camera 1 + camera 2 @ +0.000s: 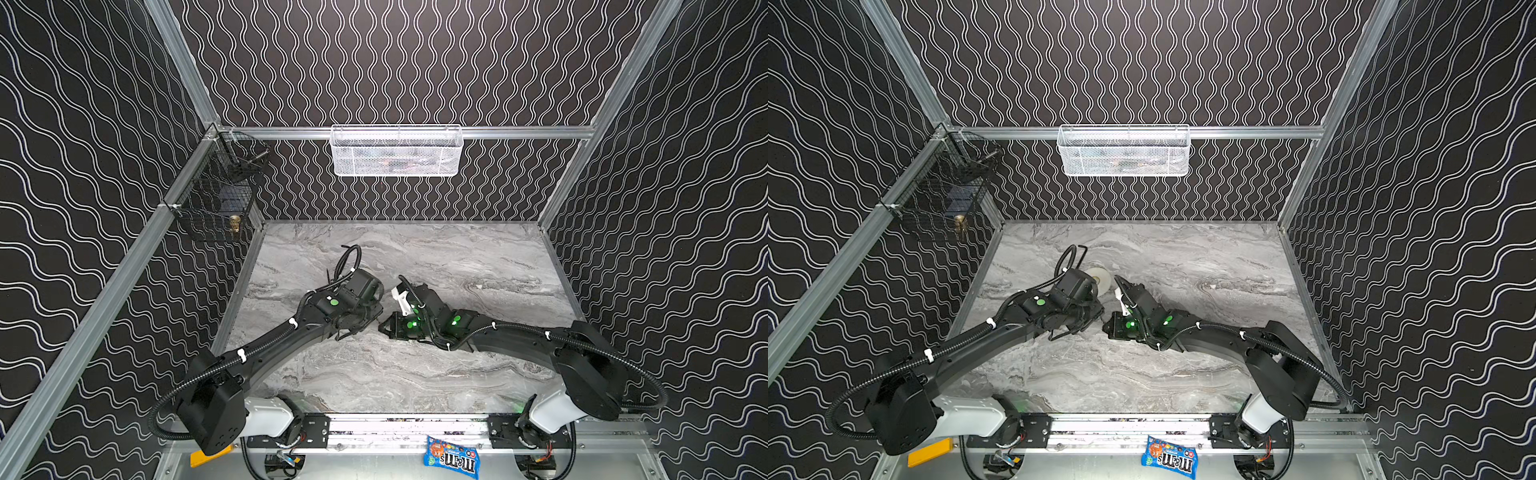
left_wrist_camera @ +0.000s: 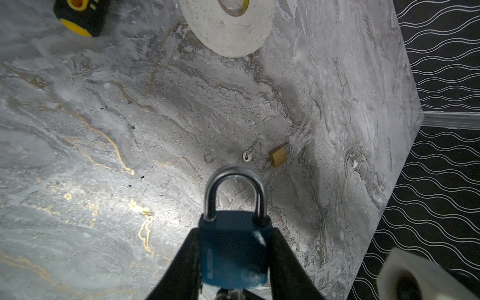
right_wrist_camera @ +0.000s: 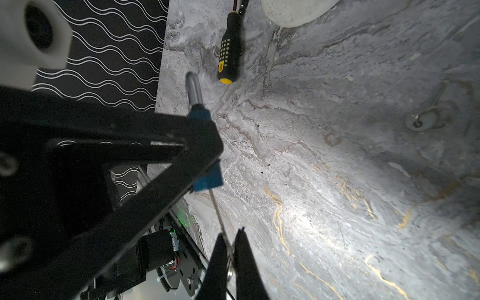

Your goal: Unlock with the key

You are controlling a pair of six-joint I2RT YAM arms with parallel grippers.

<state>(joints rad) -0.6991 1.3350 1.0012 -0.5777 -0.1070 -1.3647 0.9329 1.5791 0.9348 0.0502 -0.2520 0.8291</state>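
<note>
Below, grey marbled tabletop [image 1: 415, 374]; wavy-lined black walls [image 1: 395, 62].

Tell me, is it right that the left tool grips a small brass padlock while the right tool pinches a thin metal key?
Not quite. The left tool grips a blue padlock with a silver shackle, as the left wrist view shows; the right tool does pinch a thin metal key.

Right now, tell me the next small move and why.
Probably roll the right hand to turn the key. Its blade runs from that shut hand to the underside of the blue padlock, which the left hand clamps by its sides, and the shackle sits closed. How deep the blade is seated is not visible.
</note>
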